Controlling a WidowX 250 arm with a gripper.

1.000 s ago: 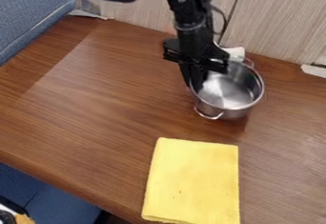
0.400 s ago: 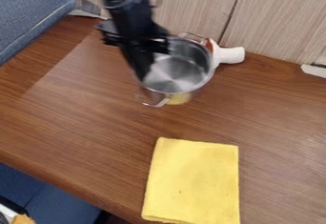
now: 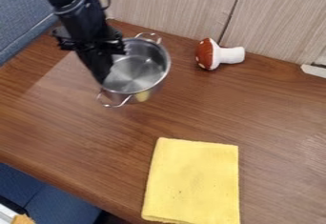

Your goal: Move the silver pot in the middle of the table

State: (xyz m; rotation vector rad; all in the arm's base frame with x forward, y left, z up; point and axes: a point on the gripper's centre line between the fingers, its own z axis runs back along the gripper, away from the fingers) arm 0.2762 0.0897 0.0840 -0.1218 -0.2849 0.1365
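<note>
We see a black robot arm (image 3: 79,20) over a brown wooden counter (image 3: 76,127), its claw (image 3: 102,77) at the left side of the silver pot (image 3: 137,73). The claw is closed on the pot's rim, and the pot sits just to the right of the claw, upright or nearly so, its open mouth facing up. We cannot tell whether its base touches the wood. One looped handle (image 3: 151,36) is beyond the claw, toward the wood-panelled wall (image 3: 172,8); the other (image 3: 117,105) is just below the claw in our view. Farther right of the claw, well apart from the pot, a red-and-white mushroom-shaped toy (image 3: 226,55) lies near the wall. Below and to the right of the claw, a yellow cloth (image 3: 191,180) lies flat.

We judge the step in hand to be carrying the pot to the middle. From the claw, that probably means coming away from the wall and a little leftward, stopping short of the cloth. We would go slowly and keep the pinch firm, since a one-sided hold lets the pot swing or tip. We would set the base down level, let the weight settle, then open the claw and lift it straight up, clear of the rim.
</note>
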